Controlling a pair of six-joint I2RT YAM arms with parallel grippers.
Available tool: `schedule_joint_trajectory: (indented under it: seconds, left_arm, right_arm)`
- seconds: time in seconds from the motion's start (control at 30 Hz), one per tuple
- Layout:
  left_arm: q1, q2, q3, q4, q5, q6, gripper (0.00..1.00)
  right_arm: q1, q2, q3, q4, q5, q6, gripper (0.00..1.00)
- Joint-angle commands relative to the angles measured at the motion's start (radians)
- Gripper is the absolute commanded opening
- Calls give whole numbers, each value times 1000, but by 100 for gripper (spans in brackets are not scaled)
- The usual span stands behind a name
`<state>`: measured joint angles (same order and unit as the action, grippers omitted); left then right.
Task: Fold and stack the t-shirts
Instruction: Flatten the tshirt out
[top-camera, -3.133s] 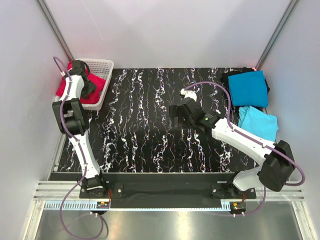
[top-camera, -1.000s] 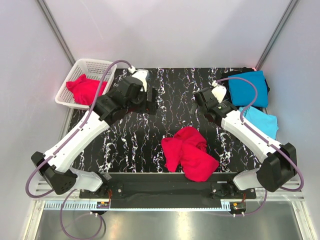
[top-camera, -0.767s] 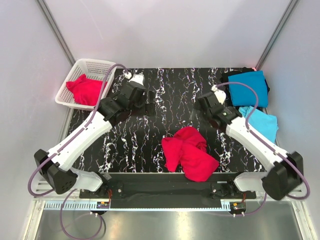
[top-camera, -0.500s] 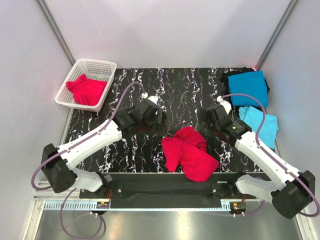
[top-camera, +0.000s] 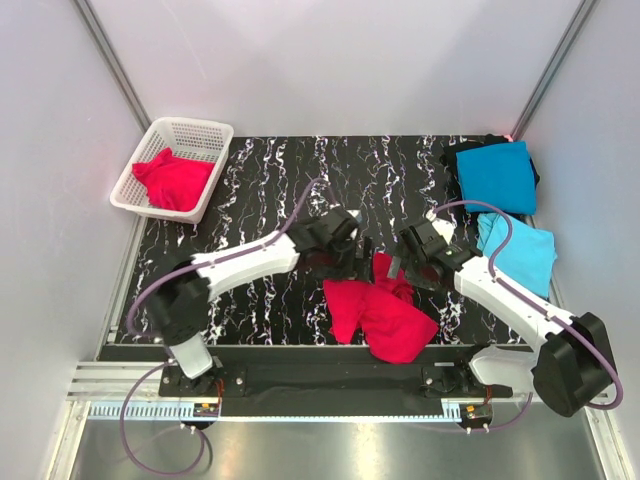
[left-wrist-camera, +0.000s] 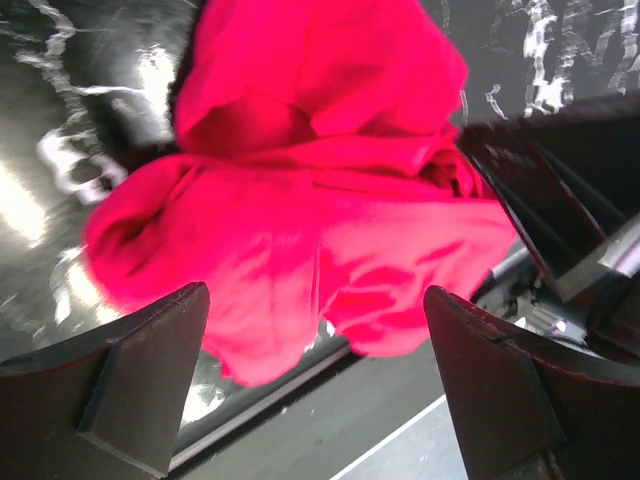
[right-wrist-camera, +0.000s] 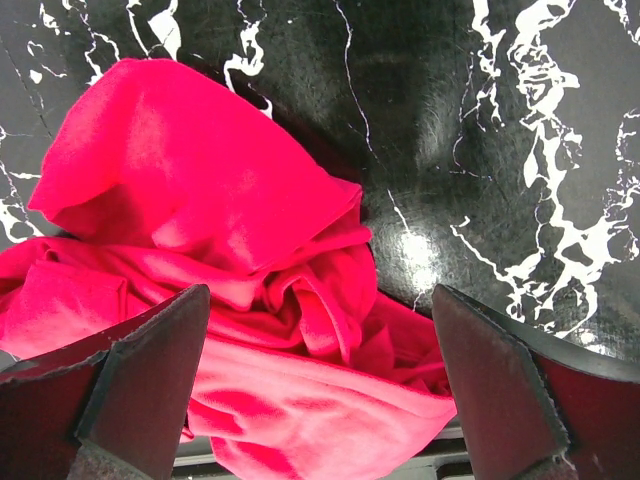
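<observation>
A crumpled crimson-red t-shirt (top-camera: 380, 312) lies in a heap near the table's front edge, at the middle. My left gripper (top-camera: 352, 258) hovers at its far left edge, open, with the red t-shirt (left-wrist-camera: 300, 200) below and nothing between its fingers (left-wrist-camera: 140, 370). On the far right side of the heap my right gripper (top-camera: 406, 268) stands open too, above the rumpled red cloth (right-wrist-camera: 230, 300), with its fingers (right-wrist-camera: 500, 390) wide apart. A folded teal-blue t-shirt (top-camera: 497, 175) and a sky-blue t-shirt (top-camera: 520, 248) lie at the right edge. Another red t-shirt (top-camera: 172, 180) sits in the basket.
A white mesh basket (top-camera: 205, 135) stands at the back left corner, partly off the black marbled table (top-camera: 270, 190). Dark cloth (top-camera: 455, 152) shows under the teal shirt. The table's front rail (left-wrist-camera: 300, 420) runs just beyond the red heap.
Both arms have swung from over the middle of the table down to the red heap's far edge. The heap has not moved. Three seconds ago the left gripper was at the basket.
</observation>
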<state>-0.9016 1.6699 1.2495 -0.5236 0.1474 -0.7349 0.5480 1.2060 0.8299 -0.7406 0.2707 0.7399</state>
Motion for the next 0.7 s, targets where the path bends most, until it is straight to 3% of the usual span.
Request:
schedule_joint_trajectory:
  seconds: [0.0, 0.33, 0.67]
  left_arm:
    - [-10, 72, 96, 50, 28, -41, 91]
    - [-39, 178, 149, -61, -144, -150, 70]
    - [-88, 267, 222, -105, -144, -155, 65]
  right_arm:
    - [4, -22, -2, -3, 30, 33, 100]
    - [3, -36, 5, -13, 35, 29, 100]
    - [3, -66, 9, -28, 48, 36, 100]
